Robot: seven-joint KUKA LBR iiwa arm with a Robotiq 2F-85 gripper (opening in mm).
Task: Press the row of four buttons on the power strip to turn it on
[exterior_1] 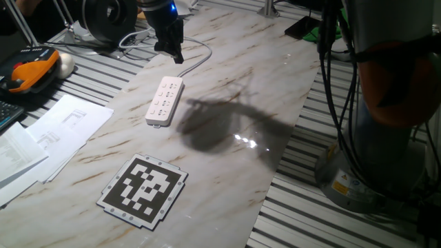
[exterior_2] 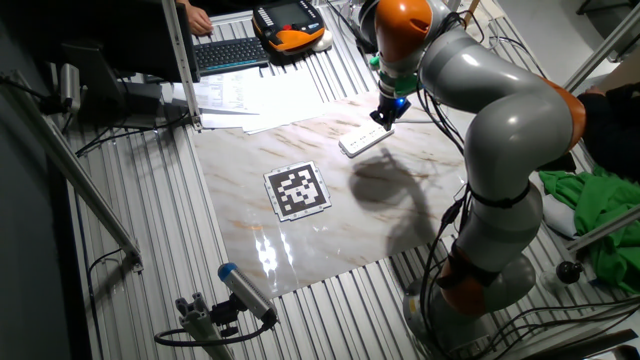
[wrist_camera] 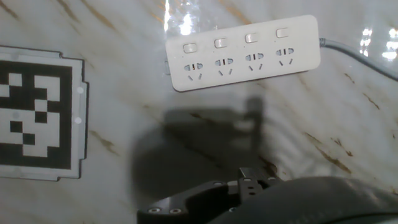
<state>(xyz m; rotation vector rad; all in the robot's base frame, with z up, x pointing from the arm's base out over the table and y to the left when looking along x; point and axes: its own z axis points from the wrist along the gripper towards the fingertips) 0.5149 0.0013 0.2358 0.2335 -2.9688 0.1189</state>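
White power strip (exterior_1: pixel 165 101) lying flat on a marbled table (exterior_1: pixel 227 165), four buttons (wrist_camera: pixel 236 40) in a row above its sockets, white cable (exterior_1: pixel 200 55) trailing off, black gripper (exterior_1: pixel 170 47) hanging above its cable end, jaws shut, patterned marker board (exterior_1: pixel 144 189) nearby

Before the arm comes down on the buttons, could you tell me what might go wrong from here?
1. The power strip lies loose on the smooth marble tabletop, so an off-centre press could slide or pivot it.
2. The four buttons are small and close above the sockets; the gripper may land on a socket or between two.
3. The white cable lies on the table below the gripper and could snag.
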